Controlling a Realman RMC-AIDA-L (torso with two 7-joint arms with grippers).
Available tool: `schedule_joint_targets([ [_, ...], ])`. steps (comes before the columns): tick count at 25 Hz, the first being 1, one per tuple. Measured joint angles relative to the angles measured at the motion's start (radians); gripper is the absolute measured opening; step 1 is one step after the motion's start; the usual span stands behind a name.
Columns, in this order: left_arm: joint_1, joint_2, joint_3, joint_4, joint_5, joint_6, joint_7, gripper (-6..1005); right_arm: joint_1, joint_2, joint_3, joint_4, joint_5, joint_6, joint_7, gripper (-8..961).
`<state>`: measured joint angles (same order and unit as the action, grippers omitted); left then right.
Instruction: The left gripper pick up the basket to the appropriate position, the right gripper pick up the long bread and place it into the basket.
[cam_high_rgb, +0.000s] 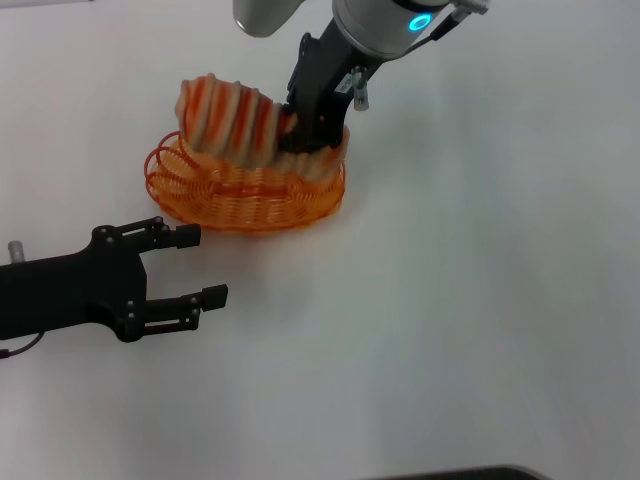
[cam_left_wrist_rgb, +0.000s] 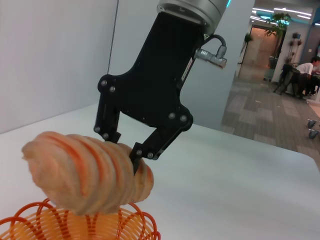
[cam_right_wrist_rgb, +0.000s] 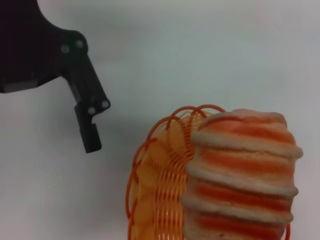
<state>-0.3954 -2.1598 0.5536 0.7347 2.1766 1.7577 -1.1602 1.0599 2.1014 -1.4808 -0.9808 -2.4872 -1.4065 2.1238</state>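
The orange wire basket sits on the white table. My right gripper is shut on one end of the long bread, cream with orange stripes, and holds it tilted over the basket, free end raised. My left gripper is open and empty, on the near side of the basket and apart from it. The left wrist view shows the right gripper clamping the bread above the basket rim. The right wrist view shows the bread, the basket and one left finger.
The white table spreads around the basket with nothing else on it. A dark edge shows at the near side. An office room lies beyond the table in the left wrist view.
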Motion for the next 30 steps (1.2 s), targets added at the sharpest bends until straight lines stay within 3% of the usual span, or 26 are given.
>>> schedule_joint_targets([
  [4, 0.000, 0.000, 0.000, 0.000, 0.000, 0.000, 0.001, 795, -0.001, 0.000, -0.002, 0.002, 0.002, 0.018, 0.022, 256],
  [9, 0.000, 0.000, 0.001, 0.000, 0.000, 0.000, 0.001, 795, -0.009, 0.000, -0.004, 0.003, 0.019, 0.043, 0.022, 467],
  [19, -0.001, 0.000, 0.004, 0.000, 0.000, 0.001, 0.000, 795, -0.054, -0.006, 0.022, 0.007, 0.126, 0.083, 0.016, 745],
  [23, 0.000, 0.000, 0.002, 0.000, 0.000, 0.001, 0.000, 795, -0.131, -0.013, 0.138, 0.005, 0.269, 0.096, -0.049, 840],
  [24, 0.000, 0.000, 0.003, 0.000, 0.000, 0.001, 0.000, 795, -0.187, -0.014, 0.232, 0.005, 0.370, 0.089, -0.118, 839],
  [25, 0.000, 0.000, 0.003, 0.000, 0.000, 0.001, 0.000, 795, -0.187, -0.014, 0.232, 0.005, 0.370, 0.089, -0.118, 838],
  [30, -0.001, 0.000, 0.001, 0.000, 0.000, 0.000, 0.000, 794, -0.335, -0.018, 0.413, 0.005, 0.593, 0.007, -0.265, 834],
])
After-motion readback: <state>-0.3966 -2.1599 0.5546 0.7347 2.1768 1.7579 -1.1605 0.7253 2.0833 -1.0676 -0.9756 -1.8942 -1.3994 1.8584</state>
